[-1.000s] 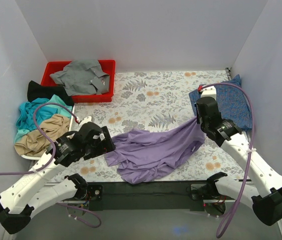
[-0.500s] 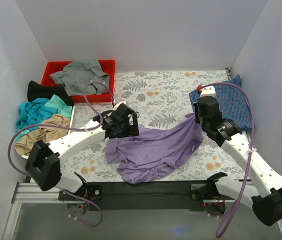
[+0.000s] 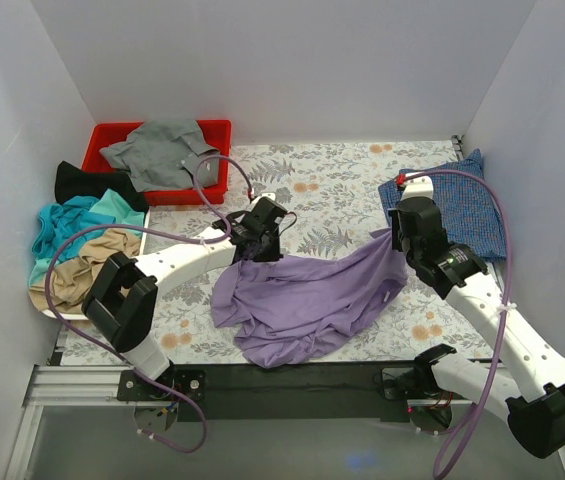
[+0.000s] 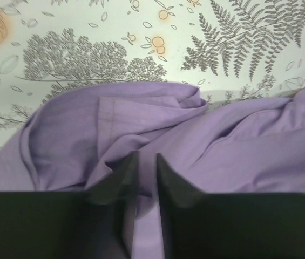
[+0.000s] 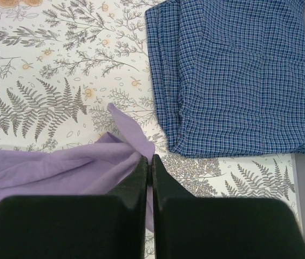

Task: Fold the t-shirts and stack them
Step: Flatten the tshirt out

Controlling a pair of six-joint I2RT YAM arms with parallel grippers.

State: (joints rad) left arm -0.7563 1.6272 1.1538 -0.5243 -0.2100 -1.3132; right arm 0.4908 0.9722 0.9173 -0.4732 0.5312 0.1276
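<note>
On the floral table cover (image 3: 342, 200) we see the lavender t-shirt (image 3: 302, 300) crumpled mid-table. Our left gripper (image 4: 147, 162) is nearly shut and empty above its far-left edge. Our right gripper (image 5: 148, 162), fingers together, clamps its right corner.

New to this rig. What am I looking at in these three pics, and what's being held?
These are two robot arms bolted at the table's near edge. The top picture looks down from above and behind them, with the left arm on the left and the right arm on the right. The other two pictures come from a camera on each wrist, so the dark shapes at the bottom are that arm's own fingers.

A crumpled lavender t-shirt lies on the floral table cover. A folded blue checked t-shirt sits at the right, a grey t-shirt lies in the red bin, and a shirt pile is at the left edge.

The left fingers are empty, just above the lavender t-shirt. The right fingers are shut on its corner.
</note>
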